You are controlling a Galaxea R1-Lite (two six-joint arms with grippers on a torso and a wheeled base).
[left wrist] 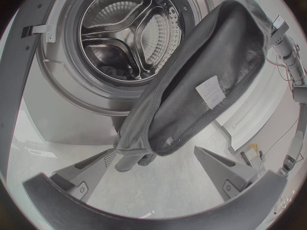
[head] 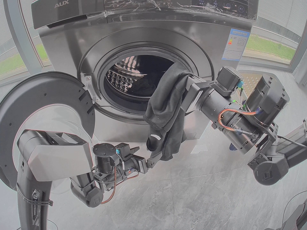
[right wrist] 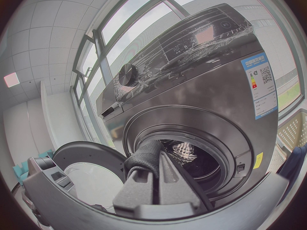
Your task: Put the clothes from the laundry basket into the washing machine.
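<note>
— Left gripper [head: 146,154] is spread wide, low beside the open door [head: 41,106], right under the dark garment [head: 169,112] hem, yeah?
— yep. Right gripper [right wrist: 156,165] pinches that dark garment at the washing machine [head: 198,39] mouth, cloth hanging down outside.

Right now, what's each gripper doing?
Left gripper: open, holding nothing.
Right gripper: closed on the dark garment.

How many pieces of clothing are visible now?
3: a dark garment hanging from the right gripper before the drum, a dark piece lying inside the drum, a blue one in the basket. More may be hidden.
</note>
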